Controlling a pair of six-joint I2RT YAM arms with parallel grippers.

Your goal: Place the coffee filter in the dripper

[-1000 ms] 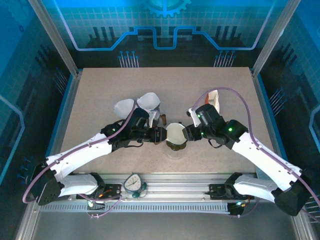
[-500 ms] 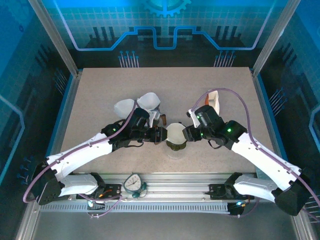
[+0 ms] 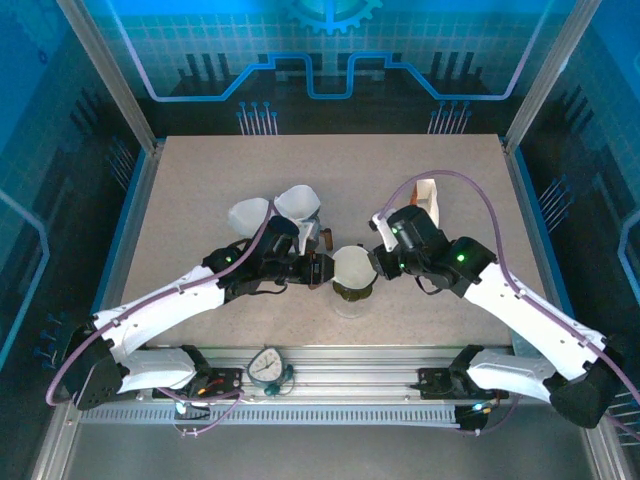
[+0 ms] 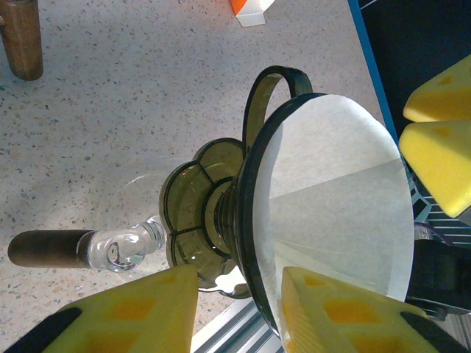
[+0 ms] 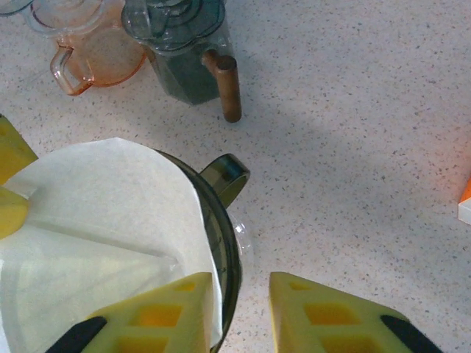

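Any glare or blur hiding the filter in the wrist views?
Left wrist: coffee filter evenly lit and sharp, near yellow pads slightly soft, small highlights on the glass carafe. Right wrist: filter bright but readable; a soft shadow band crosses the table.

Speckled table (image 3: 200, 170) under a glass carafe (image 4: 125, 248), pink jug (image 5: 96, 51), wooden-handled green pot (image 5: 188, 70), orange-white box (image 3: 428, 193).

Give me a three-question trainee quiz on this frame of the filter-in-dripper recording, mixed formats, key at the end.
1. True or false: the coffee filter already sits inside the dripper.
2. What lies between the two fingers of the right gripper? A: the dripper's rim. B: a spoon. C: nothing.
3. What colour are the fingers of the left gripper?

Key: 1 true; 2 A; 3 yellow.
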